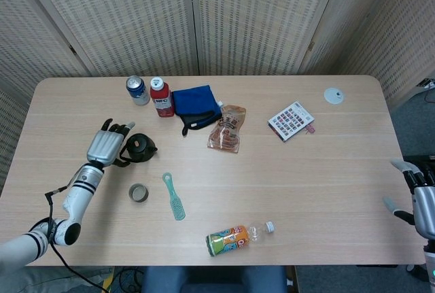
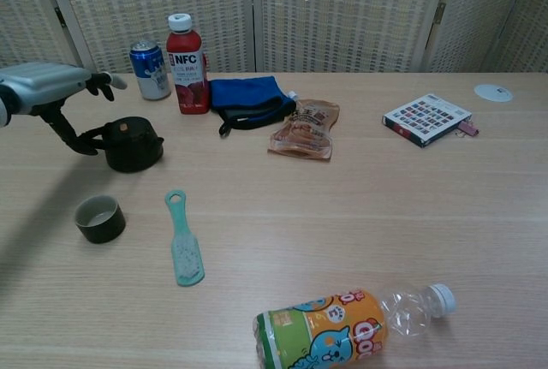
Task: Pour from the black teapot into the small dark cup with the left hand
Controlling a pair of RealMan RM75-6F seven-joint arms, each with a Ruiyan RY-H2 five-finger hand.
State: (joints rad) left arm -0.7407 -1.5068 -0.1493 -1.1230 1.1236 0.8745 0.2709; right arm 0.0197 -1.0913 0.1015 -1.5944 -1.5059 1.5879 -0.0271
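Black teapot [image 2: 133, 143] sits upright on the table [image 1: 306, 184], its handle toward the left hand [image 2: 44, 100], whose thumb hooks at the handle while the other fingers splay above. The small dark cup [image 2: 99, 218] waits nearby, toward the robot; the right hand [image 1: 418, 201] hangs spread, far off.

Black teapot and small dark cup on the table

The black teapot [image 2: 131, 143] stands upright with its lid on, at the table's left part. The small dark cup [image 2: 99, 218] stands upright nearer the front edge, apart from the teapot, its pale inside visible
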